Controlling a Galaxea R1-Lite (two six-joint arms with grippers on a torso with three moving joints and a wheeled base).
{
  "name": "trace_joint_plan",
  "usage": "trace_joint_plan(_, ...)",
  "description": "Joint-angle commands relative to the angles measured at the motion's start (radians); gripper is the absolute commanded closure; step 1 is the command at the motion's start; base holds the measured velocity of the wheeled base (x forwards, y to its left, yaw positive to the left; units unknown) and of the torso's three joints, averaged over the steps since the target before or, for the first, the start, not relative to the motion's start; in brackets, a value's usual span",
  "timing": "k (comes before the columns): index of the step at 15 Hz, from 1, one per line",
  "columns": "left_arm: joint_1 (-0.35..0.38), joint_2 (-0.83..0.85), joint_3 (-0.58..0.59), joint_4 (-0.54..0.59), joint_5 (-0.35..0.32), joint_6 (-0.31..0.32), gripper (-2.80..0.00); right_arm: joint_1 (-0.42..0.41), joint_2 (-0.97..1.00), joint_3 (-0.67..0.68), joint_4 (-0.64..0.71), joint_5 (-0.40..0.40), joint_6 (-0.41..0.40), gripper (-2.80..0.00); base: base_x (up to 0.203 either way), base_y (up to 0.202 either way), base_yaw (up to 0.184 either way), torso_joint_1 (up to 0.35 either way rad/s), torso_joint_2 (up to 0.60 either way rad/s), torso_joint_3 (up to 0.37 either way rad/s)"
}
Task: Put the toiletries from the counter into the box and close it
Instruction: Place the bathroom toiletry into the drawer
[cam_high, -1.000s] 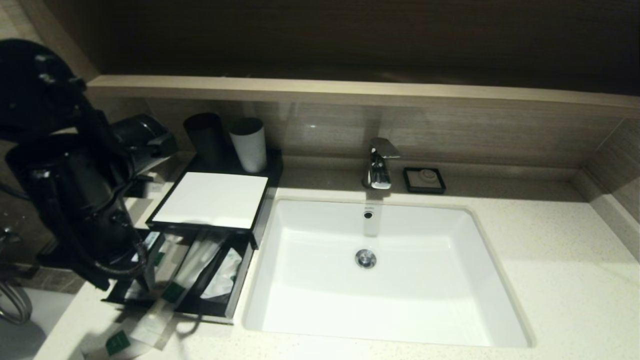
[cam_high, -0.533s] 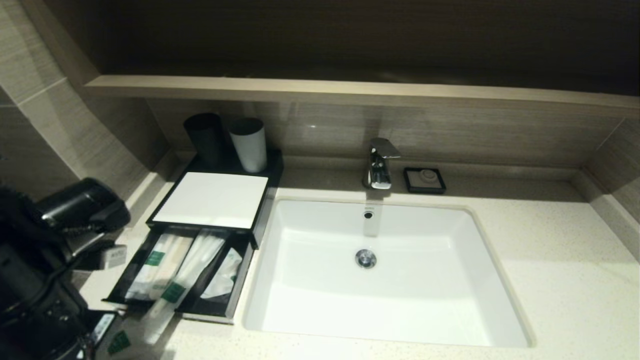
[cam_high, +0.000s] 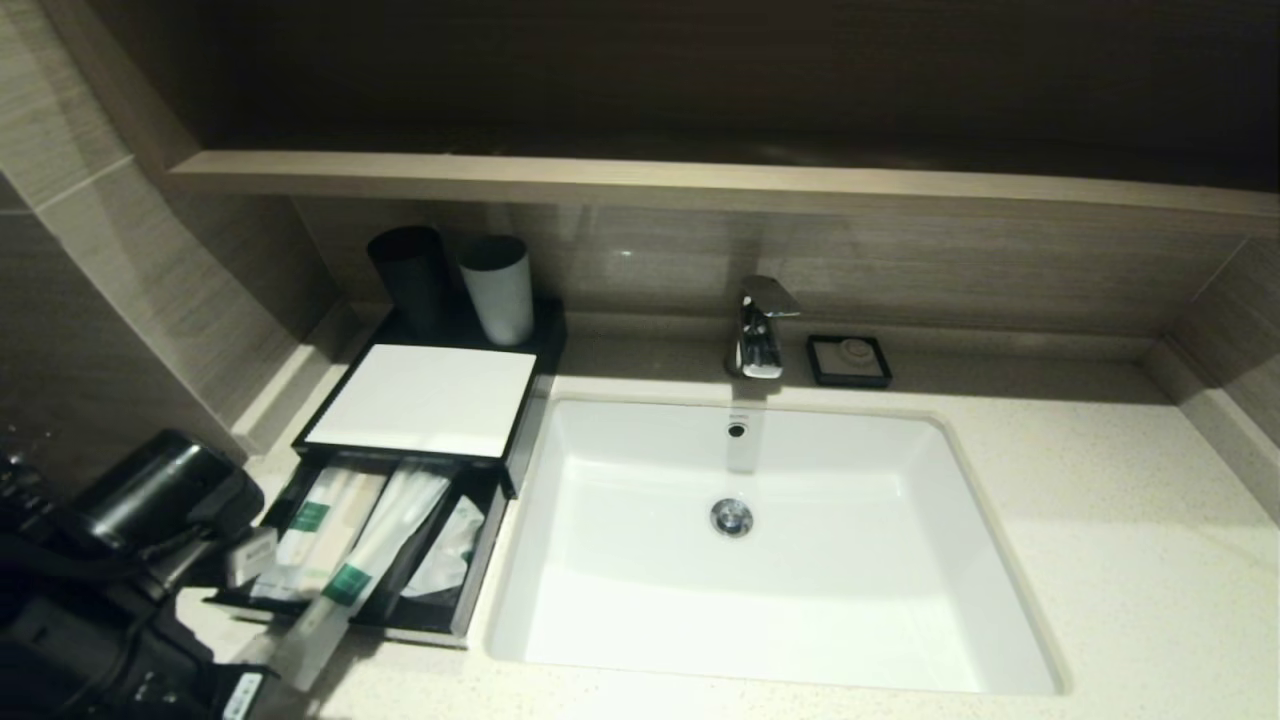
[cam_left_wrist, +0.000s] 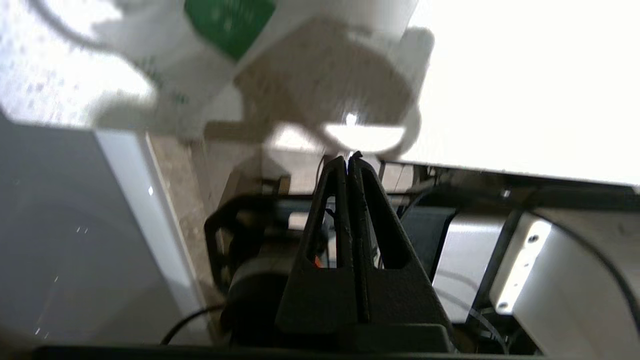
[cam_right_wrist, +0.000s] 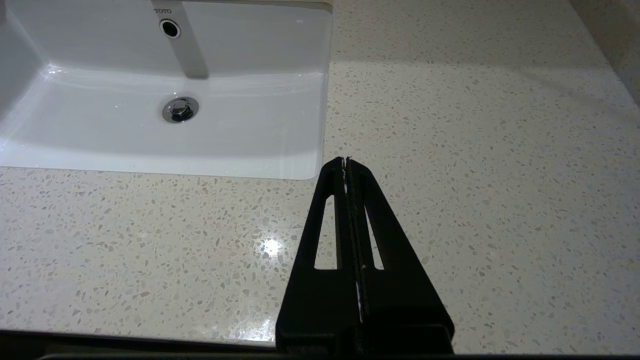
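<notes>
The black box (cam_high: 420, 400) with a white top panel stands left of the basin, its front drawer (cam_high: 455, 610) pulled out. Narrow sachets lie side by side in the drawer. Another long sachet (cam_high: 352, 570) lies across the drawer's front edge and sticks out onto the counter (cam_high: 1100, 560). A crumpled white packet (cam_high: 447, 548) lies in the drawer's right compartment. My left arm (cam_high: 120, 570) is at the counter's front left corner. My left gripper (cam_left_wrist: 348, 159) is shut and empty, and a blurred white packet with a green label (cam_left_wrist: 227, 20) lies beyond it. My right gripper (cam_right_wrist: 346, 161) is shut and empty over bare counter right of the basin.
A black cup (cam_high: 408, 275) and a white cup (cam_high: 497, 288) stand behind the box. The white basin (cam_high: 760, 560) fills the middle, with the tap (cam_high: 760, 325) and a small black soap dish (cam_high: 849, 360) behind it. A wooden ledge (cam_high: 700, 185) runs along the wall.
My left arm has pulled back from over the drawer, down and toward the front left corner. The drawer and the sachets in it now show almost fully.
</notes>
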Motion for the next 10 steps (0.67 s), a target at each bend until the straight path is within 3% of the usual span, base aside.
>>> trace_joint_plan(1, 0.0, 0.027, 0.023, -0.035, 0.002, -0.001, 0.0, 0.0, 0.001, 0.0, 0.0, 0.0, 0.0, 0.0, 0.0, 0.0, 0.0, 0.0, 0.0, 0.0)
trace_joint_plan(10, 0.012, 0.07, 0.023, -0.054, 0.009, 0.002, 0.0, 0.0, 0.001, 0.0, 0.0, 0.0, 0.0, 0.0, 0.0, 0.0, 0.0, 0.0, 0.0, 0.0)
